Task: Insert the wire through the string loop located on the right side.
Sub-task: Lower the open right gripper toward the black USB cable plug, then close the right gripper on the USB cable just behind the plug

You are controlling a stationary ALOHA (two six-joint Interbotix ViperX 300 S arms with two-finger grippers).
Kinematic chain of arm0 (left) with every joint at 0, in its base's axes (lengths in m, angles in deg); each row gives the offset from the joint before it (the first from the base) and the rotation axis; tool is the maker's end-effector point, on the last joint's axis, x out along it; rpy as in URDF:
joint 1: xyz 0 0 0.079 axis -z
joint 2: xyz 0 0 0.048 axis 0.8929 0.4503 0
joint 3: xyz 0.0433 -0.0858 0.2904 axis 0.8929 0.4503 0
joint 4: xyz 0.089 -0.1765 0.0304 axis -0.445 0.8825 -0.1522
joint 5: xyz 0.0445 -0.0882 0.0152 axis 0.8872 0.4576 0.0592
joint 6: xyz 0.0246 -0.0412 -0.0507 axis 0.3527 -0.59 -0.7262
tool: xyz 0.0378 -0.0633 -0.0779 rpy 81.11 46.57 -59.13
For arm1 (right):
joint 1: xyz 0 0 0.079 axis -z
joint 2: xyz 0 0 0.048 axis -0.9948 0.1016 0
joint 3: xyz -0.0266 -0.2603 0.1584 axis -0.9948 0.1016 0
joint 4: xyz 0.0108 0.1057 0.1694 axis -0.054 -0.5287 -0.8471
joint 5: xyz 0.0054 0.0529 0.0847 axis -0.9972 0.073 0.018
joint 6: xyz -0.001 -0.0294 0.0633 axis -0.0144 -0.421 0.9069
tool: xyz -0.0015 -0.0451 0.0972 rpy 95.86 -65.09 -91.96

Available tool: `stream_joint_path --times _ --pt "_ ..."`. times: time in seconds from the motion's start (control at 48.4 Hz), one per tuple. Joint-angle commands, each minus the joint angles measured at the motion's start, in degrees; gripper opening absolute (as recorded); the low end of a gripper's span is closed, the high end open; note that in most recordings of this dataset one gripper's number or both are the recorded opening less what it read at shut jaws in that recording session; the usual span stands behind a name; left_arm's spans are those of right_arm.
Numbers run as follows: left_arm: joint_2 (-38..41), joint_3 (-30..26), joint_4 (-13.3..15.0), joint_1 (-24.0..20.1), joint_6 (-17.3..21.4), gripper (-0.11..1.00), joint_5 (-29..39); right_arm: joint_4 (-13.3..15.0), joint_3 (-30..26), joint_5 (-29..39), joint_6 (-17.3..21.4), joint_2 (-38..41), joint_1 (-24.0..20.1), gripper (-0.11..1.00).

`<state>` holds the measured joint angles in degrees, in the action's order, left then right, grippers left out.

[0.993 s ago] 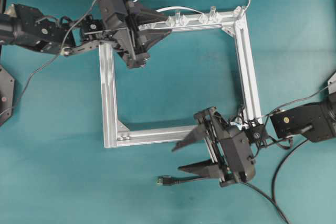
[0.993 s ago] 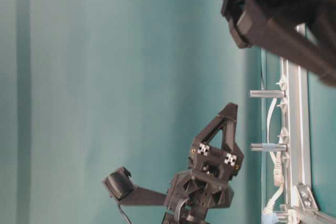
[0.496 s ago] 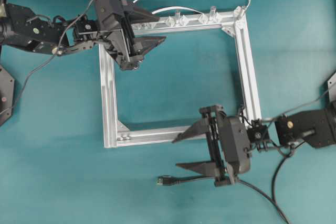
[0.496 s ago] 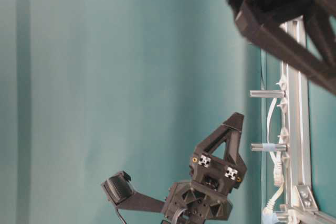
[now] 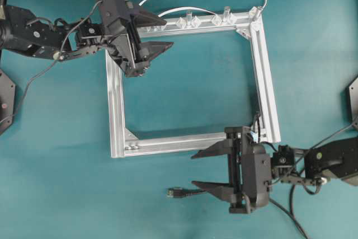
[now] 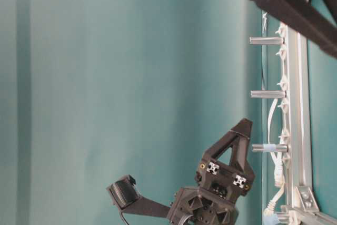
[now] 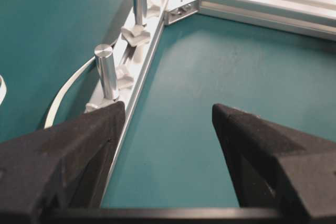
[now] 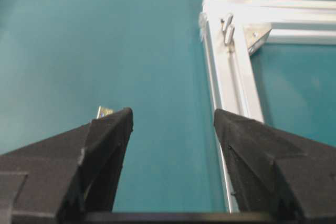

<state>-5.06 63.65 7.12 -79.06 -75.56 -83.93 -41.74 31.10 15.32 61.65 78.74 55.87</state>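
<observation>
Black and slender, the wire (image 5: 187,193) lies loose on the teal table (image 5: 184,88) just outside the bottom rail of the ribbed aluminium frame (image 5: 114,104); we judge the right gripper (image 5: 193,170), jaws wide and empty, is placed to collect its flat plug. The left gripper (image 5: 165,33), equally wide and empty, hovers over the frame's top-left corner, and we cannot make out the string loop.

Bright, even light from above – soft shadows only. The silver frame (image 5: 263,65) shines (a little glare); close wrist pictures look blurry.
</observation>
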Motion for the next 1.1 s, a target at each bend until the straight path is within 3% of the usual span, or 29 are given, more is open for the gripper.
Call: stream_joint_path --times 0.0,1.075 --pt "-1.76 -0.7 -0.26 0.09 0.44 0.75 -0.44 -0.97 -1.85 -0.53 -0.62 -0.53 -0.7 0.74" --pt "-1.76 1.76 -0.26 2.11 0.18 0.75 -0.44 -2.2 -6.59 1.49 0.26 9.4 -3.43 0.74"
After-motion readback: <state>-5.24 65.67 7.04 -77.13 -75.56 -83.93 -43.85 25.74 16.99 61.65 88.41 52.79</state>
